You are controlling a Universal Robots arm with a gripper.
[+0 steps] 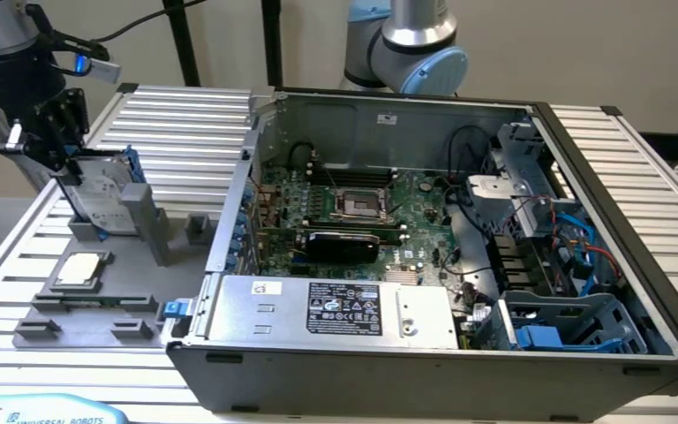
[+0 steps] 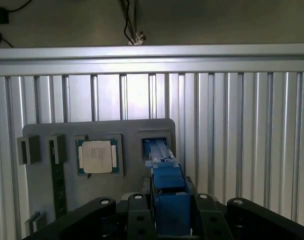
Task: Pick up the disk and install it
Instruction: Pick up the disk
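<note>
- Step in hand: the pick-up. The claw (image 1: 66,163) (image 2: 168,212) is at the far left of the table (image 1: 186,115), as the exterior view shows it, over the grey parts tray (image 1: 121,287).
- Claw state: the wrist view shows its fingers closing on both sides of the blue carrier on the disk (image 1: 101,194) (image 2: 167,182). They are at the disk's upper end.
- Disk location: it stands upright on edge in the grey slotted stand (image 1: 141,216) at the tray's far end. Its lower edge is still seated in the slot.
- The processor chip (image 1: 80,269) (image 2: 97,156) lies flat in its own recess, near the stand but apart from it.
- The open computer case (image 1: 387,119) sits to the right, well apart from the disk. Its blue drive cage (image 1: 563,322) is at the near right corner.
- Judgement: installation is not begun. The next move calls for a straight pull along the stand's slot without tilting, since its walls flank the disk closely.
</note>
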